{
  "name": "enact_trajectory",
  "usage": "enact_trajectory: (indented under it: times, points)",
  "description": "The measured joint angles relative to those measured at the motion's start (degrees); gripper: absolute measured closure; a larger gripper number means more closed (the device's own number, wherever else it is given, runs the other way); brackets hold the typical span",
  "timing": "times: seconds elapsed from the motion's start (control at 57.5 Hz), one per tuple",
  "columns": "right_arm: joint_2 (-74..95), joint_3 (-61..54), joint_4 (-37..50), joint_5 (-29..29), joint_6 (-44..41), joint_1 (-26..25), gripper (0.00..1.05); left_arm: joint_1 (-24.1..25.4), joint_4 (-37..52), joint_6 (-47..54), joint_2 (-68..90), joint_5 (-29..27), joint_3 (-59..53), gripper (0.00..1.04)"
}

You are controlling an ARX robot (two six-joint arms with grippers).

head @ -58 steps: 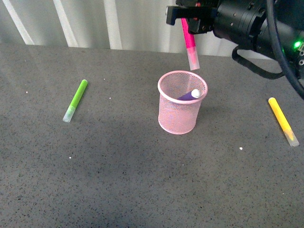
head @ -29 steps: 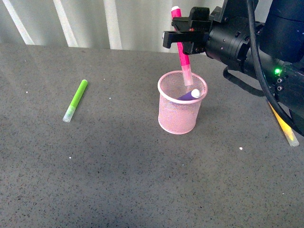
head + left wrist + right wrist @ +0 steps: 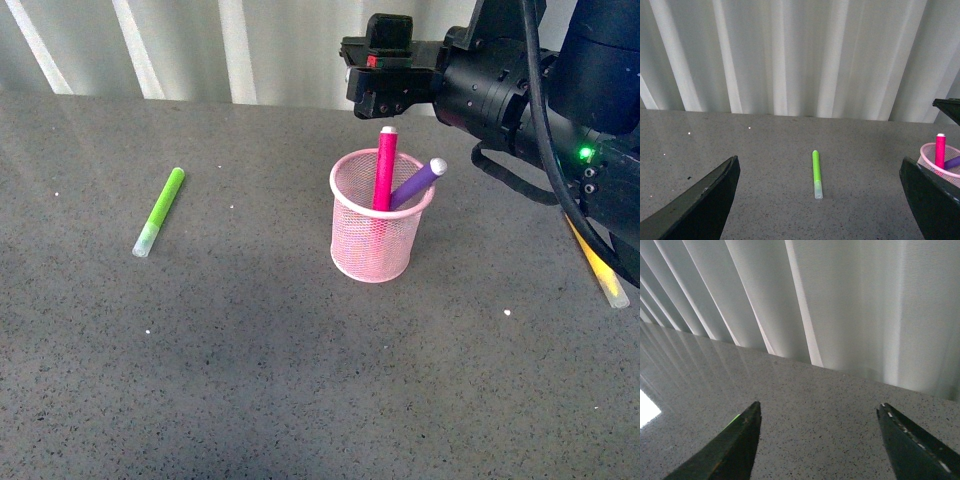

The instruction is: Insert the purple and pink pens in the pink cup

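The pink cup [image 3: 372, 240] stands mid-table. The pink pen [image 3: 384, 170] stands nearly upright inside it. The purple pen [image 3: 420, 181] leans inside it toward the right rim. My right gripper [image 3: 385, 88] is open and empty just above the pink pen's top, not touching it. In the right wrist view its jaws stand wide apart over bare table, with no pen between them. My left gripper [image 3: 820, 200] is open and empty; its view shows the cup [image 3: 940, 161] with both pens at the far right. The left arm is out of the front view.
A lime green pen [image 3: 160, 211] lies on the table to the left; it also shows in the left wrist view [image 3: 816, 174]. A yellow pen [image 3: 598, 265] lies at the right, partly behind my right arm. White curtains hang behind the table.
The pink pen went from held above the cup down into it and was let go. My right gripper opened. The purple pen now leans higher against the right rim.
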Motion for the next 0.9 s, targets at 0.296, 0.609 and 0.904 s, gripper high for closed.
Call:
enact_trajectory:
  times: [0.296,0.609,0.904]
  points:
    - [-10.80,-5.49,-3.80,6.23,0.11,-4.09,0.07,0.00,0.00,0.00,0.00,0.00,0.00,0.07]
    - [-55.47,-20.57,-23.45,12.68,-9.31,-17.77,0.07,0.00,0.00,0.00,0.00,0.02,0.00,0.07]
    - [-93.13,-35.58,-44.74,5.46,-13.81,-32.68,0.07,0.00,0.00,0.00,0.00,0.02,0.00,0.07]
